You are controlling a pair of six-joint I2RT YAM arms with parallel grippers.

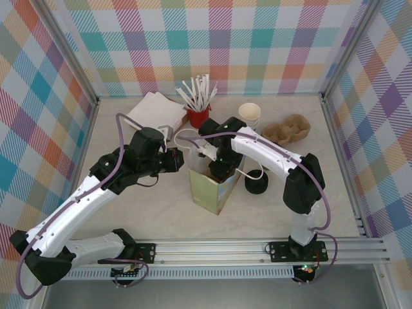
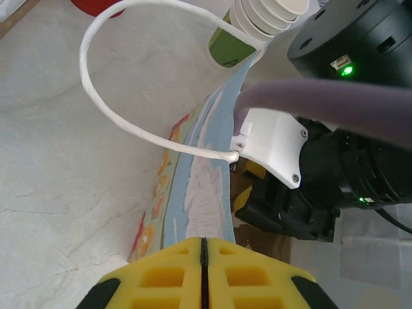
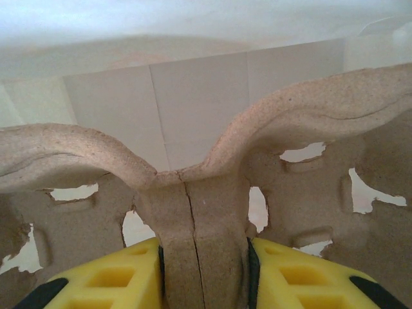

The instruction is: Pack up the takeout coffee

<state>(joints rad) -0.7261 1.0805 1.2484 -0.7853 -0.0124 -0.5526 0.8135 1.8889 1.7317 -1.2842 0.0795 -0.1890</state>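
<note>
Seen from above, the paper bag (image 1: pixel 207 193) stands mid-table, with the left gripper (image 1: pixel 175 159) at its left rim and the right gripper (image 1: pixel 222 170) down in its mouth. The left wrist view shows that gripper's fingers (image 2: pixel 167 273) pressed together on nothing, with the cup stack (image 2: pixel 257 22) beyond. The right wrist view shows fingers (image 3: pixel 109 283) pinching a pulp carrier (image 3: pixel 193 212) by its middle ridge; where the takeout coffee is, I cannot tell.

ok so the pulp cup carrier (image 3: pixel 302 129) is gripped upright by its centre handle, sunk inside the open paper bag (image 1: pixel 207 190), which is stood around the middle of the surface (image 1: pixel 161 219).
</note>
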